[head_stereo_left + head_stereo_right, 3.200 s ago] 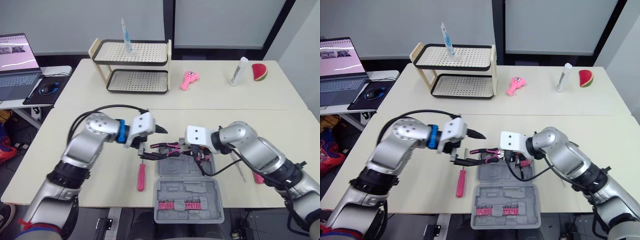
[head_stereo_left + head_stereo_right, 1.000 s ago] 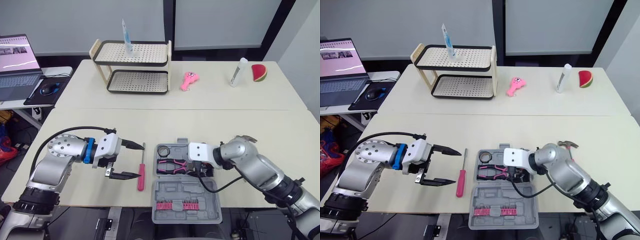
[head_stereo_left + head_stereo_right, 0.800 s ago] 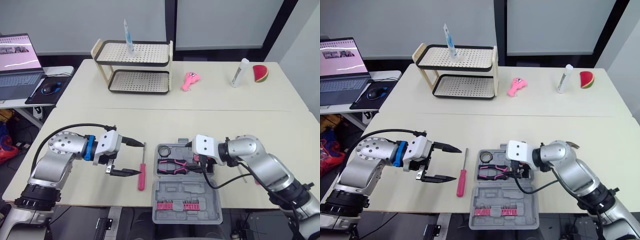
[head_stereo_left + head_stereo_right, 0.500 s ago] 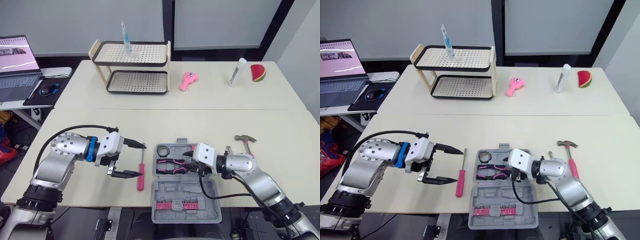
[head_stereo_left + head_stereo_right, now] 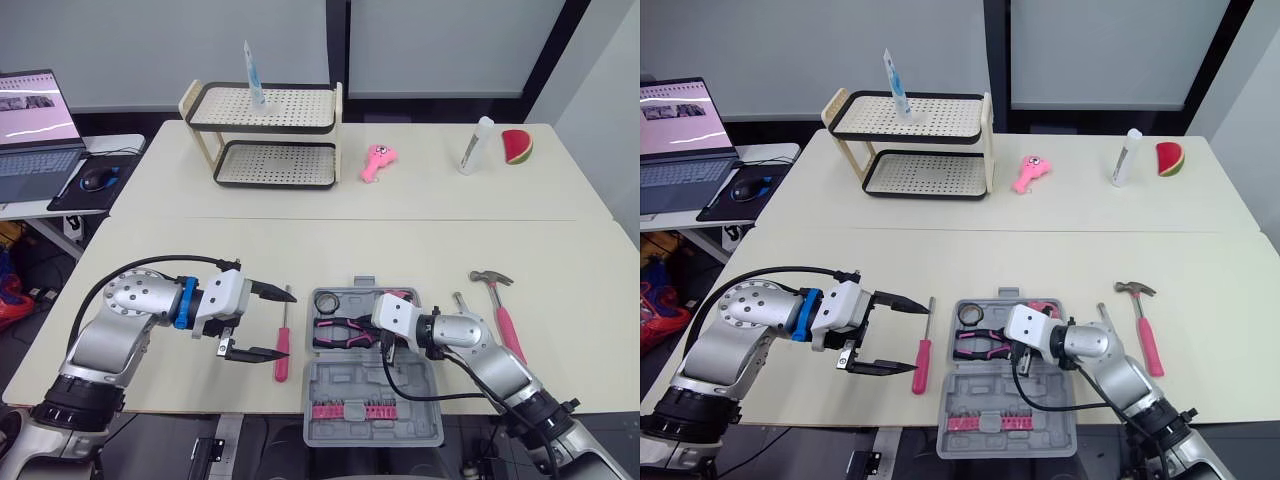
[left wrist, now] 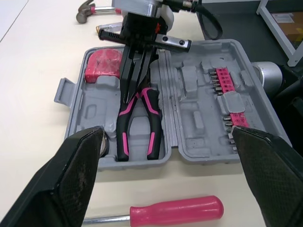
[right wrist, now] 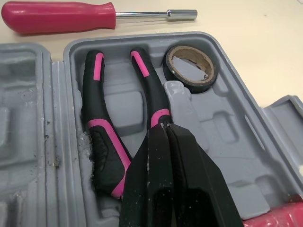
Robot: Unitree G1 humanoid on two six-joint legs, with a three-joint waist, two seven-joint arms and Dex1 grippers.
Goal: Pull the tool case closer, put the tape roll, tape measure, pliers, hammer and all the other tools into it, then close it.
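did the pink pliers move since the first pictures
Yes. The pink-and-black-handled pliers were held over the far edge of the grey plastic tool case; now they lie inside its far half, beside the black tape roll.

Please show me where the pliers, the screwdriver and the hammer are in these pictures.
pliers [image 7: 98, 127]: right wrist view, on the middle of one black and pink handle.
screwdriver [image 5: 282, 354]: left eye view, on the pink handle.
hammer [image 5: 507, 328]: left eye view, on the pink handle, below the metal head.

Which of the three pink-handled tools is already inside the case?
The pliers lie in the tool case; the screwdriver lies on the table left of it, the hammer to its right.
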